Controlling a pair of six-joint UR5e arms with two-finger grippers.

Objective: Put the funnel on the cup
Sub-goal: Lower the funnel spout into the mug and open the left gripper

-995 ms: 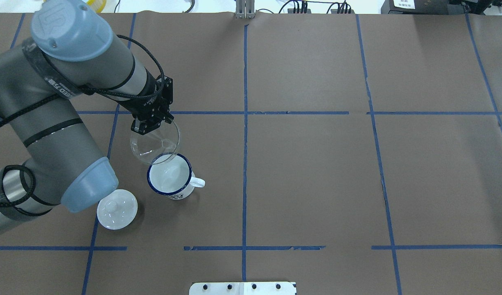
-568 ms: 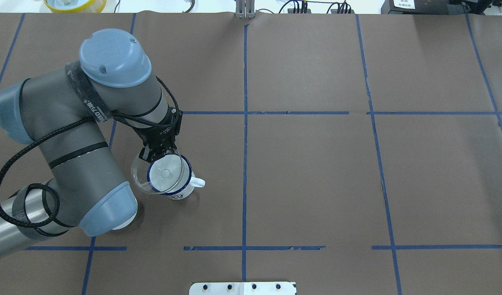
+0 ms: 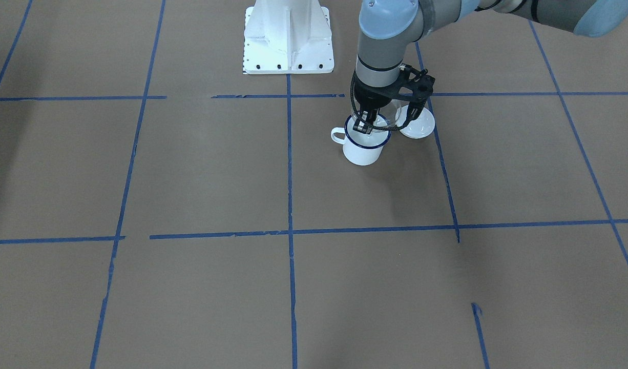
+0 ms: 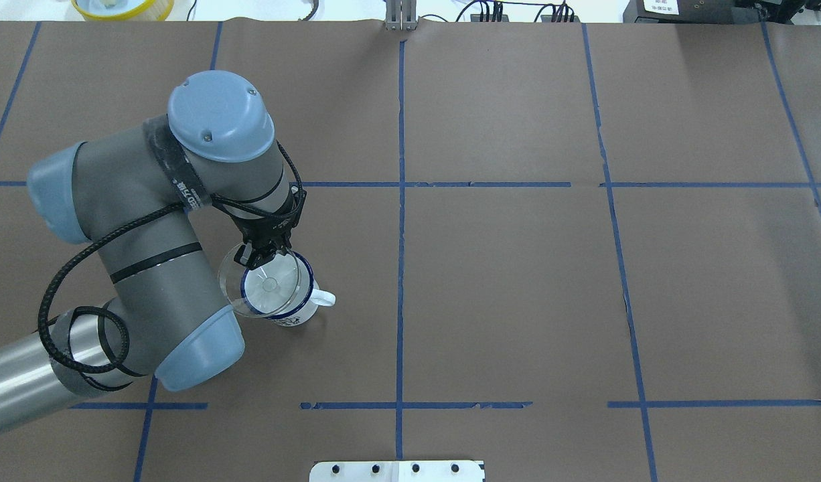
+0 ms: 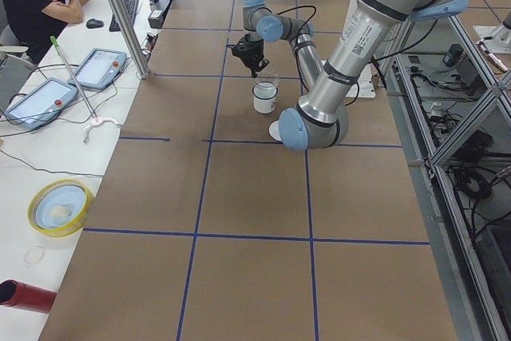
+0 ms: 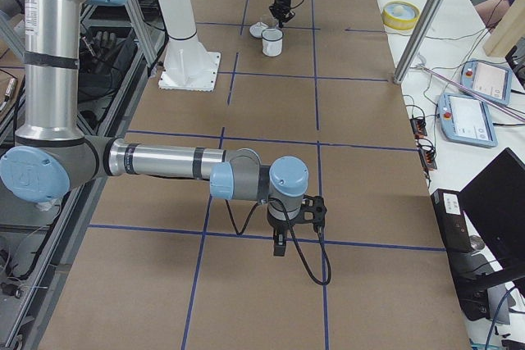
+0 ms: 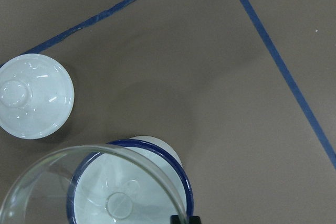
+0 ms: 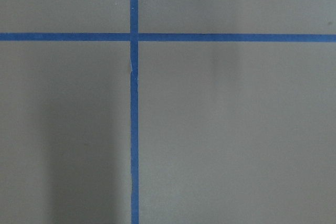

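1. Overhead exterior view, nearest the robot: a white base plate (image 4: 397,470) sits at the near edge of the table (image 4: 517,281), which is covered in brown paper marked with a blue tape grid.
2. Next out, a white round lid (image 7: 34,95) with a knob lies flat on the paper. It is on the robot's left of the cup and apart from it. From overhead the left arm's elbow (image 4: 196,348) hides it.
3. The cup (image 4: 303,309) stands upright on the table, its loop handle pointing to the robot's right.
4. The funnel (image 4: 260,286) is over the cup's mouth, wide end up, with its stem inside the circle of the blue rim. The cone sits off-centre and overhangs the cup on the robot's left. It looks to be at or just above the rim, but I cannot tell whether the two touch.
5. The left gripper (image 4: 262,256) points down from the far side, its fingers pinched on the funnel's far rim.
6. The right gripper (image 6: 279,245) shows only in the exterior right view. It hangs fingers-down, low over the table and well apart from the cup. Its fingers are apart.
7. Farthest out, a yellow bowl (image 4: 116,7) sits beyond the table's far edge.
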